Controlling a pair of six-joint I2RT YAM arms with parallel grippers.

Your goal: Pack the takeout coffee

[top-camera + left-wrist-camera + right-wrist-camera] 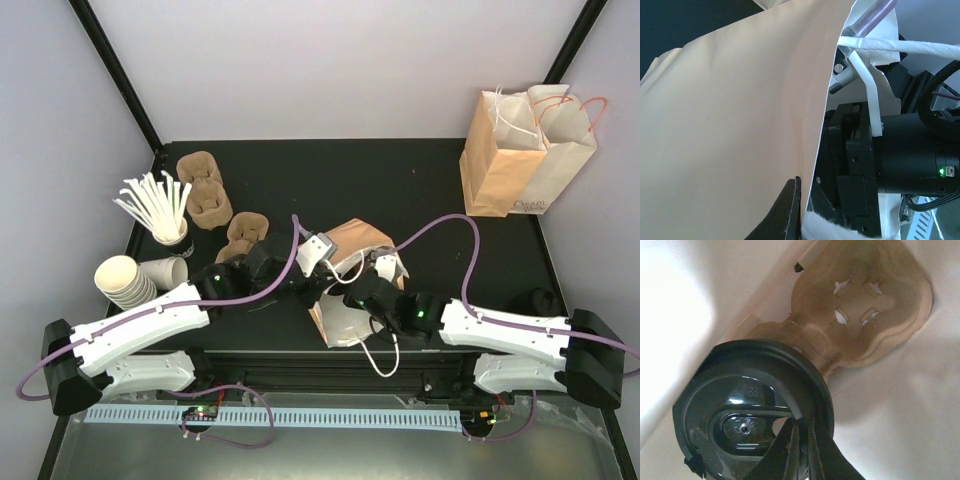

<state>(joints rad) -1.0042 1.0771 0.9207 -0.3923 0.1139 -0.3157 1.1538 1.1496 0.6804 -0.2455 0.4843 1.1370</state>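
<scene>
The coffee cup (pixel 750 415) is inside the bag (pixel 345 320), and all you can see of it is its shiny black lid. It looks like it sits in one pocket of a brown cup holder (pixel 875 305) in there; the other pocket is bare. The right end effector (pixel 801 440) has its fingers pressed together on the rim of the lid, so it is pinching the cup. The left end effector (pixel 799 200) is pinching the paper edge of the bag and holding the mouth up. I think the job now is to seat the cup and let go. To do it well, the right arm should push the cup gently down until it sits deep in the pocket, and not squeeze hard, or the lid may pop off. Then it should spread its fingers a little and back straight out, so it does not snag the white string handle (pixel 380 355) or drag the cup along. The left side should hold on until the right arm is out. The bag lies by the middle of the near edge of the black table (pixel 400 180). Two more bags (pixel 520 150) stand at the far right corner. By the left edge are straws (pixel 155 205), a stack of white cups (pixel 125 280) and spare brown holders (pixel 205 190). The walls are pale grey, with black posts at the far corners.
</scene>
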